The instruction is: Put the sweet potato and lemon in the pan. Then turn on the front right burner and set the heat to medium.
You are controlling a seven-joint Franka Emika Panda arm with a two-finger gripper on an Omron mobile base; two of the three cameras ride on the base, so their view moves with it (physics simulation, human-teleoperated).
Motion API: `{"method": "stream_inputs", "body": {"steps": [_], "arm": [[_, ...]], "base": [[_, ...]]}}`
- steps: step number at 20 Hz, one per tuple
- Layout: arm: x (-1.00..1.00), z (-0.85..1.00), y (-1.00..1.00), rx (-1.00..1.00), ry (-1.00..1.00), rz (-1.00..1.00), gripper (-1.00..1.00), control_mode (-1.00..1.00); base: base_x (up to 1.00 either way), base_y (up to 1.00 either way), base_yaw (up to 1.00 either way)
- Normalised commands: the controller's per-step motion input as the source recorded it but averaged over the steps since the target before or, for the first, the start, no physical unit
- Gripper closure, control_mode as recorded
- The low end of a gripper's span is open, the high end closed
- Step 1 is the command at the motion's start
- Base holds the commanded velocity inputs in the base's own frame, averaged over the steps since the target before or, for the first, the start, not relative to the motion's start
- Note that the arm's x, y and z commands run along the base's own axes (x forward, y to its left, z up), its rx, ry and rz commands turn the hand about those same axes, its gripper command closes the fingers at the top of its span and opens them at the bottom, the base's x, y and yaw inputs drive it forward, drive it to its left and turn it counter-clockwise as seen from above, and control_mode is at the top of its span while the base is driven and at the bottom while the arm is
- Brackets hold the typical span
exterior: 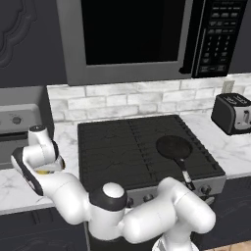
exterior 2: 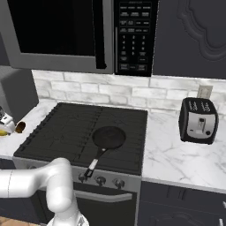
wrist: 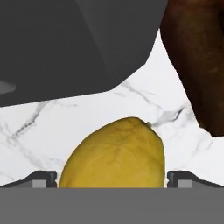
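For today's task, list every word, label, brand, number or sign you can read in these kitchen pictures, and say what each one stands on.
No text can be read anywhere.
Microwave control panel: rows of pale button marks, too small and blurred to read.
Toaster: front controls show no legible marking.
Stove knobs: no readable marks.
Lemon, sweet potato and pan: no labels.

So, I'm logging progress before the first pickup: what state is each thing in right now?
gripper: open, straddling the lemon
lemon: on the marble counter, not lifted
sweet potato: on the counter beside the lemon
pan: empty, on the front right burner
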Motion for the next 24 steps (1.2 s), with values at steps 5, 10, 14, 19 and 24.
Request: {"method": "stream_inputs", "body": {"steps": [5, 10, 14, 19, 24], "arm": [[0.00, -0.45, 0.00, 0.00, 0.01, 0.00, -1.00, -1.00], [0.00, -0.09, 0.00, 0.00, 0.01, 0.00, -1.00, -1.00], [0.00, 0.00, 0.00, 0.00, 0.00, 0.00, -1.00, -1.00], [0.00, 0.00, 0.00, 0.00, 0.00, 0.00, 1.00, -1.00], [0.00, 0.00, 0.00, 0.00, 0.00, 0.00, 1.00, -1.00]], "base": [[0.00, 0.00, 0.00], [0.00, 0.00, 0.00], [0.00, 0.00, 0.00], [0.00, 0.00, 0.00], [0.00, 0.00, 0.00]]}}
